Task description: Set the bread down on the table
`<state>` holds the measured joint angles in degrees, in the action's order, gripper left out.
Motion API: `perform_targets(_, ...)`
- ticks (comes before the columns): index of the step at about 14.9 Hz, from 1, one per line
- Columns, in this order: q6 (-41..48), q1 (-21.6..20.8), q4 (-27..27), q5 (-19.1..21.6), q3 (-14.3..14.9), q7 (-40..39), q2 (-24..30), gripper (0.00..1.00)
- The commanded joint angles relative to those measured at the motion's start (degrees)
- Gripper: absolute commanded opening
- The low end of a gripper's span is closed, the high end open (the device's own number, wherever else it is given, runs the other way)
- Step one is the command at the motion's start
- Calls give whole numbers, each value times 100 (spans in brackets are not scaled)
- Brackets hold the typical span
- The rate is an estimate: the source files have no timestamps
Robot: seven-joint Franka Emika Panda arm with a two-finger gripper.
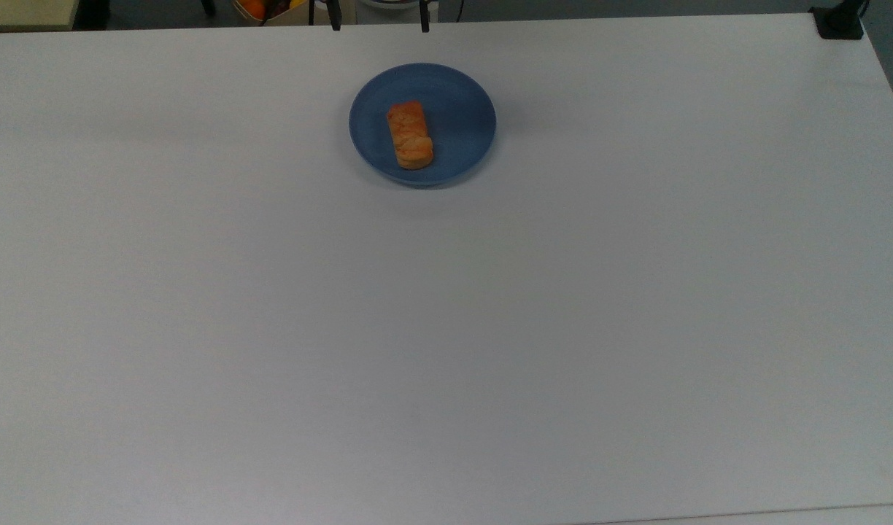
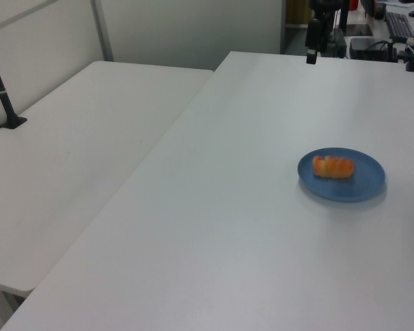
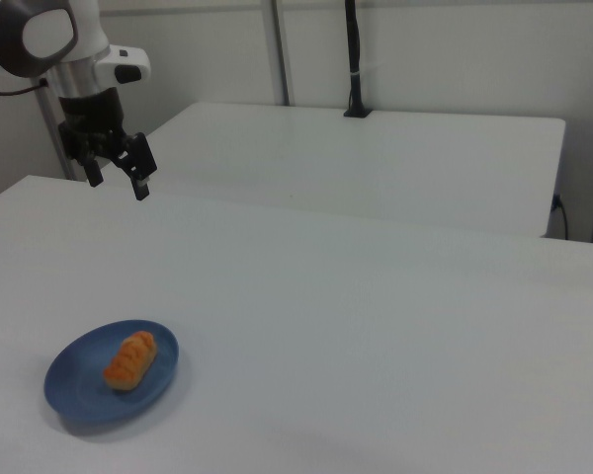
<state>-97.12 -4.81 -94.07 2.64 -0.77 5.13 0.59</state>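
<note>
table [image 1: 446, 350] bare | bread [image 1: 410, 135] on plate [image 1: 461, 109] | gripper [image 3: 118, 178] wide, empty, arm cropped

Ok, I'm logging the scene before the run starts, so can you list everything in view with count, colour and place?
bread: one, golden-orange, lying on the plate.
plate: one, blue, round, on the table toward the top view's upper middle.
table: one, white, bearing the plate.
second table: one, white, beside the first.
black post: one, standing on the second table.
gripper: one, black, open, hanging above the table's edge, apart from the plate.
</note>
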Motion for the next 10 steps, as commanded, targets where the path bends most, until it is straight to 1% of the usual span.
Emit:
perform_targets(1,71,-38,-111,79,34,58,55,100)
perform_targets(7,71,-20,-120,79,34,58,55,100)
perform_targets(10,79,-46,-208,70,34,-21,55,100)
